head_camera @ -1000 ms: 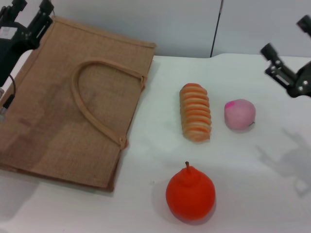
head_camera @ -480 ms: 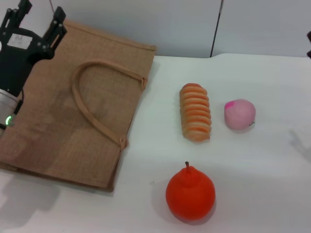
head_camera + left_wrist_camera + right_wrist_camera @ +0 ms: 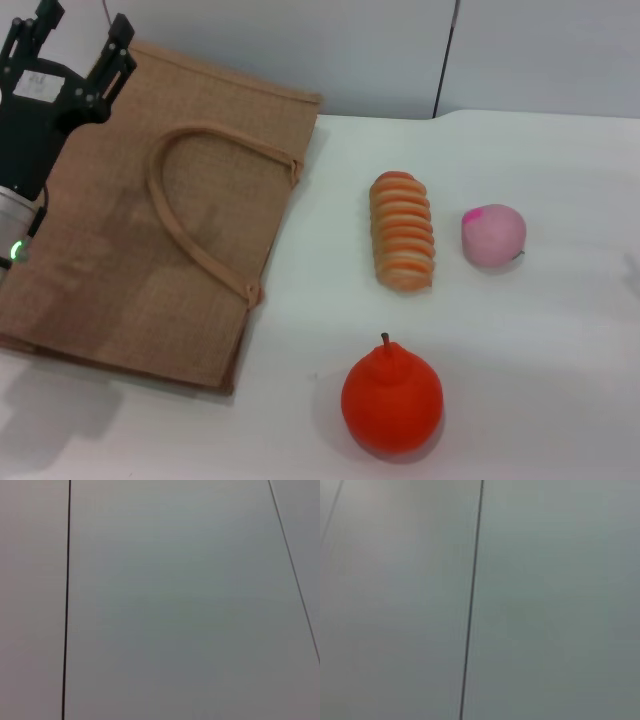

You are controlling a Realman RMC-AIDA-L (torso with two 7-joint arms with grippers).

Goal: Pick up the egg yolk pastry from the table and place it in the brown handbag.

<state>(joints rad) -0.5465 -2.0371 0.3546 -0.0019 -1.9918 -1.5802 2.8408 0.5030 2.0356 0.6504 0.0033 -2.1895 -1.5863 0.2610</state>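
Observation:
The brown handbag (image 3: 110, 270) lies flat on the left of the white table, its looped handles (image 3: 178, 235) on top. No pale beige egg yolk pastry shows in any view. My left gripper (image 3: 84, 24) is raised over the bag's far left corner, its black fingers spread apart and pointing up, with nothing between them. My right gripper is out of the head view. Both wrist views show only a plain grey wall with a dark seam.
A ridged orange-and-cream loaf (image 3: 402, 231) lies mid-table with a pink ball (image 3: 493, 236) to its right. An orange-red pear-shaped fruit (image 3: 391, 398) stands near the front. The white table (image 3: 560, 350) runs bare to the right.
My right gripper has left the head view on the right. My left arm has moved only slightly over the bag's far left corner, then held still.

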